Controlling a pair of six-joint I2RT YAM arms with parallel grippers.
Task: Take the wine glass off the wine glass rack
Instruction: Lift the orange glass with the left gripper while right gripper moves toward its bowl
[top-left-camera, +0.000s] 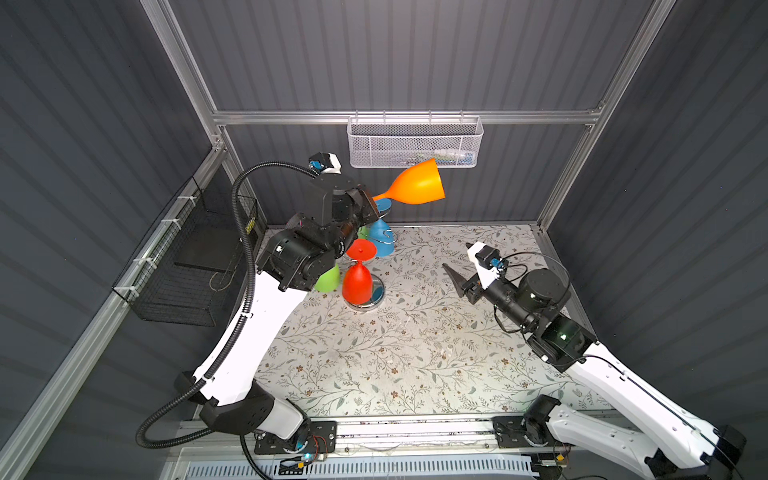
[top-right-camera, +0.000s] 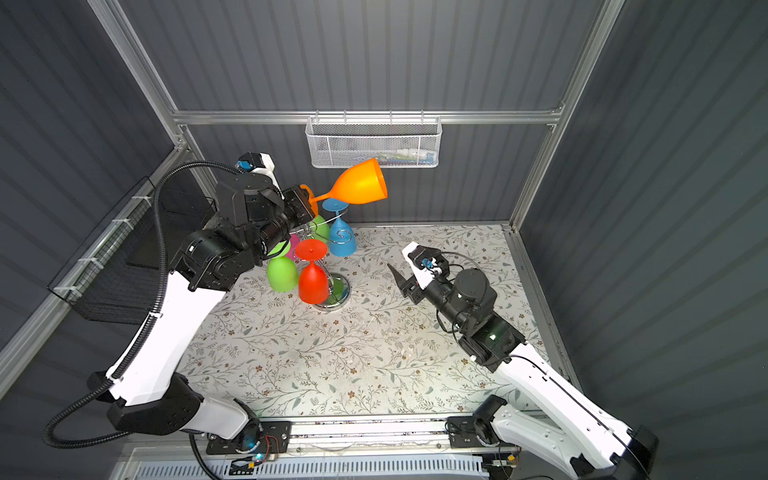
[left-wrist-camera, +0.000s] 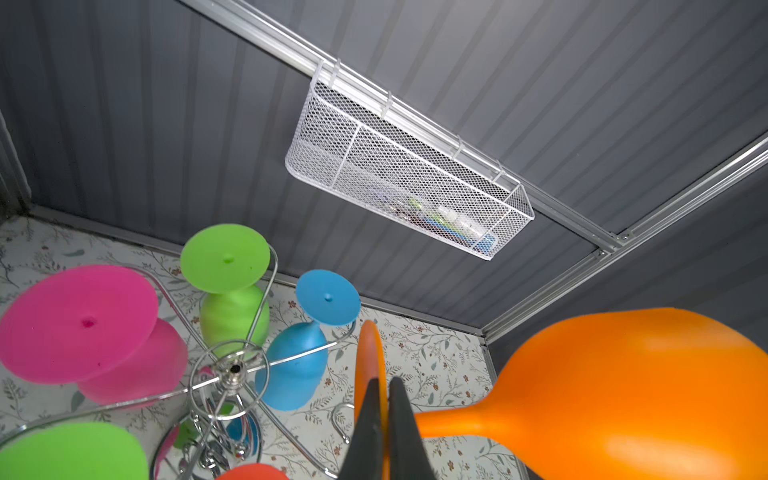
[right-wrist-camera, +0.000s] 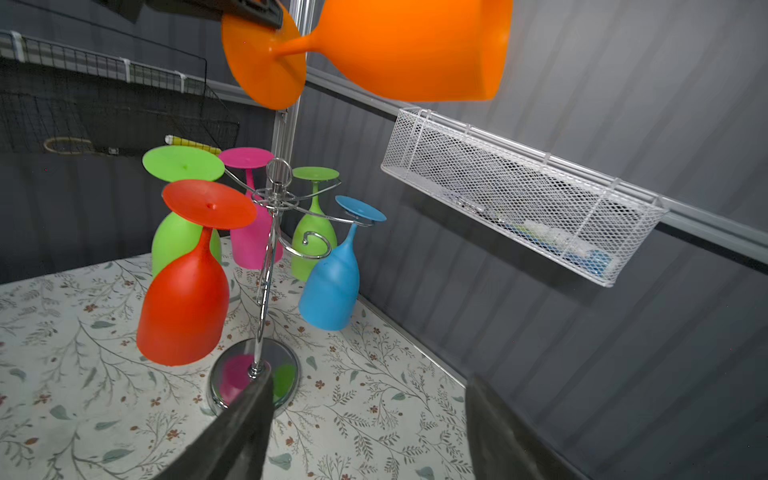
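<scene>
The left gripper (left-wrist-camera: 385, 384) clamped the orange wine glass (top-left-camera: 417, 185) by its foot, clear above the wine glass rack (right-wrist-camera: 266, 257); the right gripper (right-wrist-camera: 370, 380) stood with jaws apart.

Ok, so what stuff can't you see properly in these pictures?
- Things inside the white mesh basket: too small in both top views, unclear behind the mesh in the wrist views.
- Pink glass: the left arm covers nearly all of it in both top views.
- Orange glass: the edge cuts off its bowl in the left wrist view, and the left claw hides part of its foot.
</scene>
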